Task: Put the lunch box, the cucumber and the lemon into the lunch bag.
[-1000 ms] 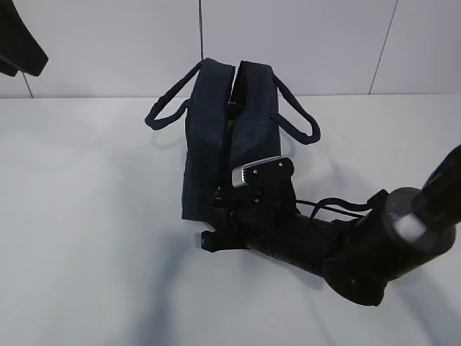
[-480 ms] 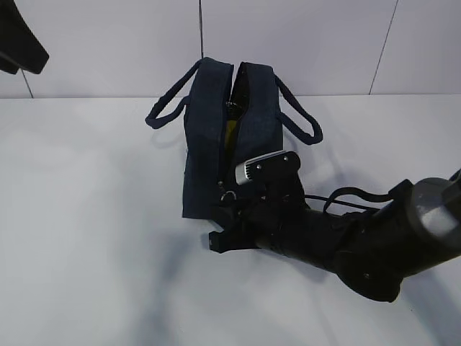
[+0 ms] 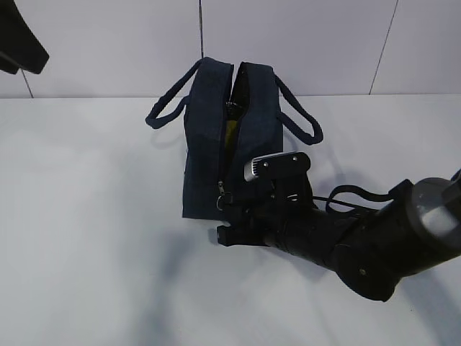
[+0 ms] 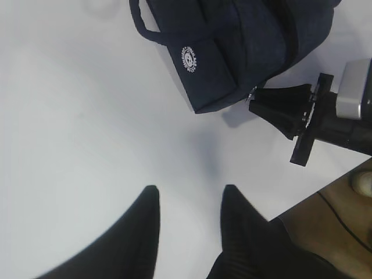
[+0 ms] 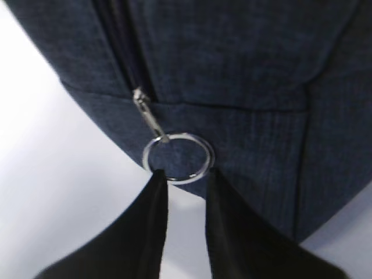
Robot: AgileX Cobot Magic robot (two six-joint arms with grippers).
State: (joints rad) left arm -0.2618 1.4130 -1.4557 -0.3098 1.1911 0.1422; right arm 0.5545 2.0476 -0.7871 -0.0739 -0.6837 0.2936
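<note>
You'll note the dark navy fabric lunch bag (image 3: 230, 137) standing upper centre on the white bench (image 3: 86, 216), yellow showing inside its gaping top, right end effector (image 5: 185, 177) tips parted beneath the metal ring pull (image 5: 178, 157), left end effector (image 4: 189, 197) spread, empty.
</note>
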